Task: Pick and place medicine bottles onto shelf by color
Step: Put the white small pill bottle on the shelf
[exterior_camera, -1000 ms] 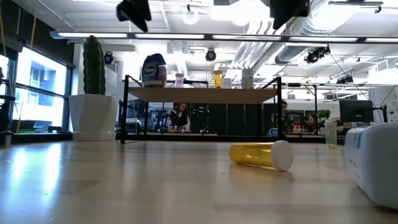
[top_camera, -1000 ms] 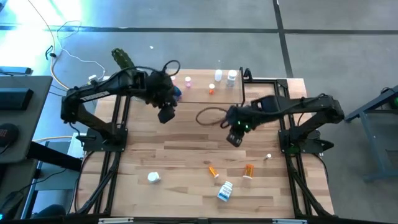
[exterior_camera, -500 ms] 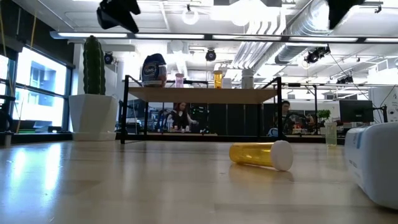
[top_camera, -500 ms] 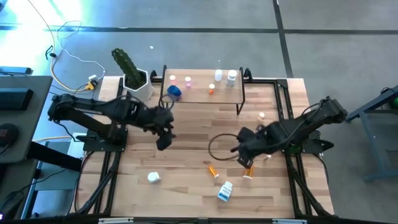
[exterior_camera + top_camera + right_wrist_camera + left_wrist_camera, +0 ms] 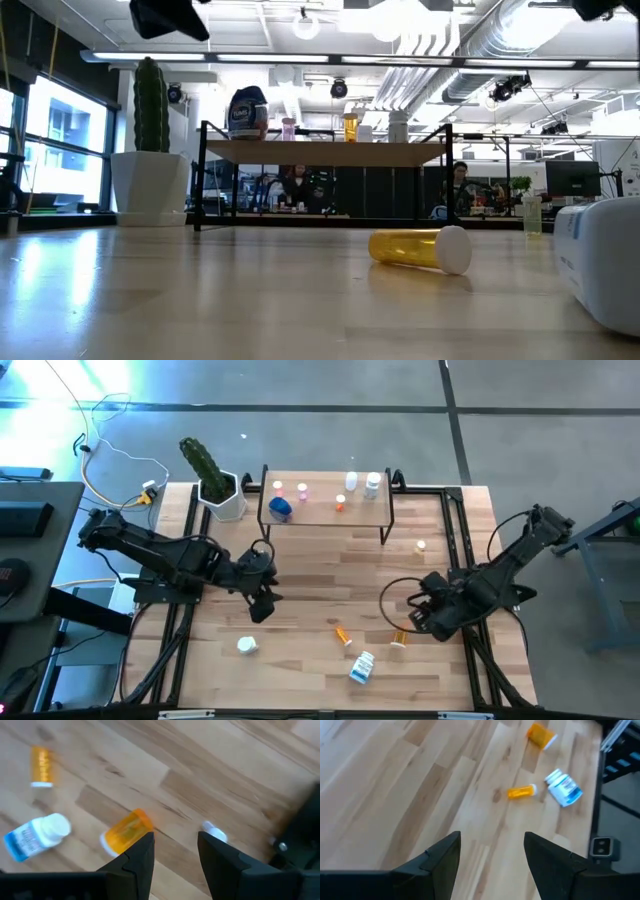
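Both hands, left [image 5: 492, 857] and right [image 5: 176, 852], released above grained wood; glossy cylindrical orange vial [image 5: 127, 831].

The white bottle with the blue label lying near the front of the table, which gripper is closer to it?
Right. The right gripper hovers just beyond the white bottle, by the orange vial; the left gripper hangs farther off.

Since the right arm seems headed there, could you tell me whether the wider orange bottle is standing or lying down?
Lying down. The wider orange bottle rests on its side on the table, its white cap end facing sideways, just ahead of the right fingers.
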Controlling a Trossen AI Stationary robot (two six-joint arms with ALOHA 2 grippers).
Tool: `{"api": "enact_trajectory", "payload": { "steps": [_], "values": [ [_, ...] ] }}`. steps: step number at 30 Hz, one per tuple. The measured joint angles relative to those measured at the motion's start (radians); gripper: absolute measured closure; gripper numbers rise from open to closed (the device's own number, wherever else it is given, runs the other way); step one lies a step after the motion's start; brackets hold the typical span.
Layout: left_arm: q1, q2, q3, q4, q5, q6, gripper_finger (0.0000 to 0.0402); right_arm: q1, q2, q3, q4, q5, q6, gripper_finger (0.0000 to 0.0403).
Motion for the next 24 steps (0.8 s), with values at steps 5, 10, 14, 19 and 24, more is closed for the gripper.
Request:
{"api": "enact_trajectory", "payload": {
  "steps": [5,10,14,19,24],
  "values": [
    [-0.010,0.000,0.000,0.050,0.000,-0.032,0.0193,0.060,-0.031,-0.087,0.001,0.002,0.127,0.0260],
    [-0.010,0.000,0.000,0.085,0.000,-0.036,0.0193,0.104,-0.030,-0.153,0.016,0.002,0.214,0.0260],
    [-0.010,0.000,0.000,0.101,0.000,-0.037,0.0193,0.128,-0.030,-0.196,0.022,0.012,0.282,0.0260],
    [-0.010,0.000,0.000,0.102,0.000,-0.051,0.0193,0.142,-0.029,-0.232,0.059,0.031,0.327,0.0260],
    [-0.010,0.000,0.000,0.102,-0.016,-0.051,0.0193,0.141,-0.028,-0.298,0.144,0.031,0.329,0.0260]
  ]
}}
